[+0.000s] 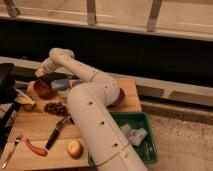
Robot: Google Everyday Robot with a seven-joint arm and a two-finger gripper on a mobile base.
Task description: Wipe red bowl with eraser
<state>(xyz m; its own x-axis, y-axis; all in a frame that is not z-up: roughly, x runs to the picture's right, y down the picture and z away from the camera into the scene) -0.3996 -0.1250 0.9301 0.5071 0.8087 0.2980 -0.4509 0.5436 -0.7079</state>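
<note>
The red bowl (44,89) is small, round and red-brown. It sits at the back left of the wooden table (35,125). My white arm rises from the bottom middle, bends at an elbow (60,54) and comes down to the left. My gripper (41,75) hangs well above the bowl's far rim, not touching it. A blue-grey block (62,84) lies right beside the bowl, under the forearm. I cannot tell whether it is the eraser, or whether the gripper holds anything.
A larger maroon bowl (118,97) shows behind my arm at the right. Grapes (56,107), a banana (22,100), a knife (57,131), an apple (75,148), a red chili (36,148) and a fork (12,150) lie on the table. A green bin (147,145) with cloths stands right.
</note>
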